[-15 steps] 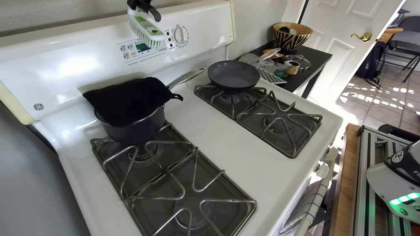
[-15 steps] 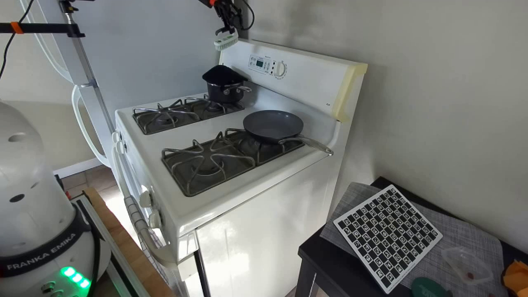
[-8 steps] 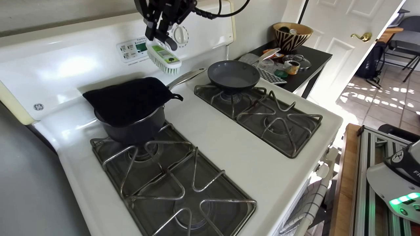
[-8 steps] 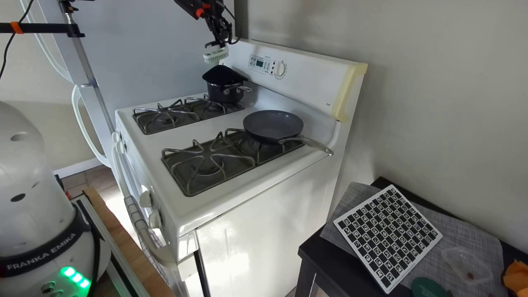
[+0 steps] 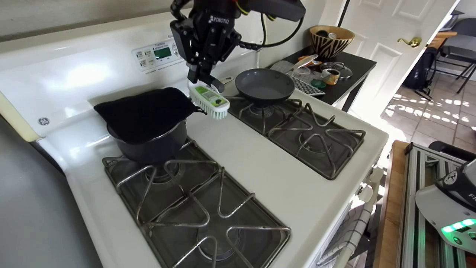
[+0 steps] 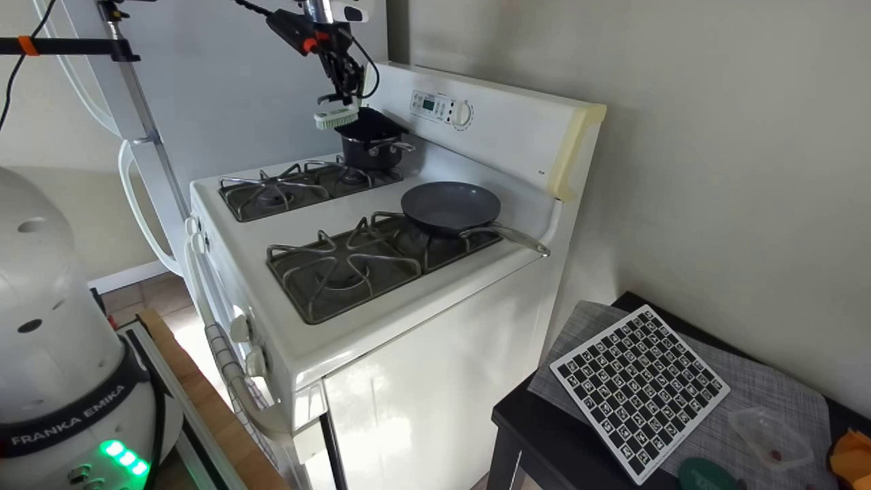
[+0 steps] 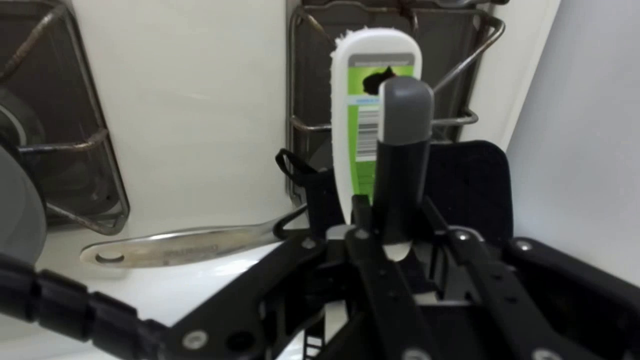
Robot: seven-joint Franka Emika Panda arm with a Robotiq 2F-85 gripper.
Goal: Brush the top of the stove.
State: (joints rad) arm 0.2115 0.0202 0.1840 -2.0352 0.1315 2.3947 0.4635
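Since scrubbing calls for pressing downward, my pincer (image 5: 200, 77) is clamped on the handle (image 7: 406, 107) of the brush (image 5: 209, 99), so that the pale bristles (image 5: 215, 113) hang beneath my pincer, turned towards their work. The top of the stove (image 5: 256, 156) spreads below my pincer; the bristles look apart from it, so I judge this to be the approach, with the lowering not yet done. Close by my pincer, whether partly under it or just beside it I cannot tell, the saucepan (image 5: 167, 145) carries a black pot holder (image 5: 147, 111) on top, perhaps as a cover, perhaps merely parked there. On the opposite side of my pincer sits the skillet (image 5: 264, 86). Both stand towards the back, where my pincer hangs too, which I take as leaving the front grates (image 5: 207, 216), farther from my pincer, to the brush. The saucepan's steel handle (image 7: 185, 245) sticks out near my pincer, so a straight drop could knock it; travelling outward over the middle of the stove first, then settling the bristles flat, seems wiser to me
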